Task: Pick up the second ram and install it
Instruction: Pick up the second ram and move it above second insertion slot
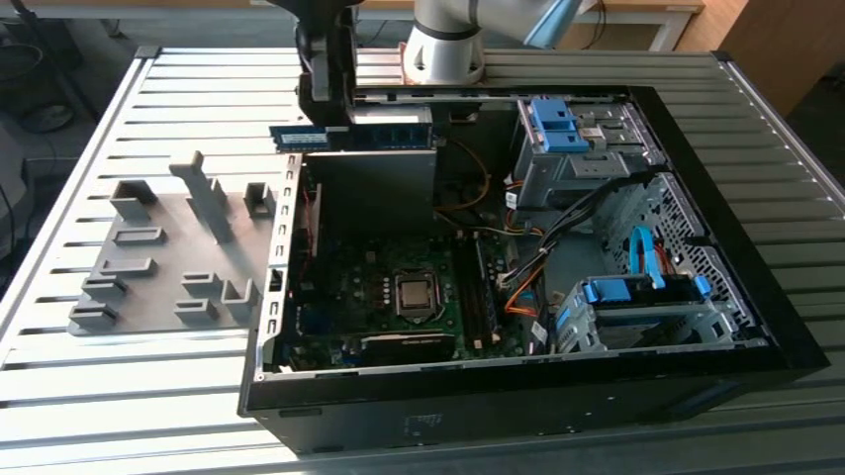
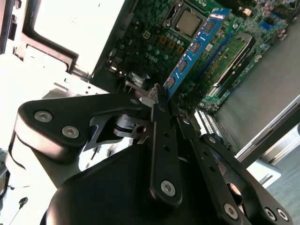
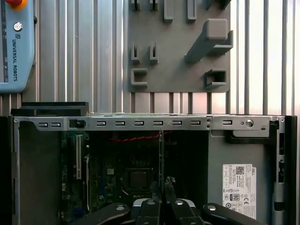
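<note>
Black gripper (image 2: 158, 99) clamps the thin blue-green second ram (image 2: 197, 45) — edge-down above the open black computer case (image 1: 528, 394), likely matching its slots.

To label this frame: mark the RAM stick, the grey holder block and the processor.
RAM stick (image 2: 197, 44): second wrist view, mid-length chips.
Grey holder block (image 1: 165, 262): exterior view, flat base.
Processor (image 1: 416, 294): exterior view, metal lid.
</note>
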`<state>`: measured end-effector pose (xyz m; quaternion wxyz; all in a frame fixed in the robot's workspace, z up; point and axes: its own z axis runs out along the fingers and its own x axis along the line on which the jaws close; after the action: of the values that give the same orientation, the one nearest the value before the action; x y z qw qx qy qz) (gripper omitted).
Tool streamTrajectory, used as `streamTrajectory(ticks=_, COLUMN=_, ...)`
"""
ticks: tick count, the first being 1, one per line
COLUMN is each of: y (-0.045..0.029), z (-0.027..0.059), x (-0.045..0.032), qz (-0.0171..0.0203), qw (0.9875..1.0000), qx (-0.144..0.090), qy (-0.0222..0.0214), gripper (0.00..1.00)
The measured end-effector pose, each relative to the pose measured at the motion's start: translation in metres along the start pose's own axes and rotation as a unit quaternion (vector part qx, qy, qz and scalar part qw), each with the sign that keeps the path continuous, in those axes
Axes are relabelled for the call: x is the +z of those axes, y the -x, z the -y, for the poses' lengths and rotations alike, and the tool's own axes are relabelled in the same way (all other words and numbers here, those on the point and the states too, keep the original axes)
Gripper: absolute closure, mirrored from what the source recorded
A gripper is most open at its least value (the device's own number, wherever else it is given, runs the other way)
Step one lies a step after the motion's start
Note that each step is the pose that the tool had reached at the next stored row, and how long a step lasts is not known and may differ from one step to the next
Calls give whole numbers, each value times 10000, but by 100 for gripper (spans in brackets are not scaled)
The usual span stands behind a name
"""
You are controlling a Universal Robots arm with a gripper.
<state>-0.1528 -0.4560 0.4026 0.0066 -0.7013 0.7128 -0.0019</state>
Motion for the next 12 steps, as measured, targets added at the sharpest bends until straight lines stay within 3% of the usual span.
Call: streamTrajectory(ticks=12, y=5, z=283, x=7, qz=0, qw=10000, qx=-1, qy=0, gripper=86)
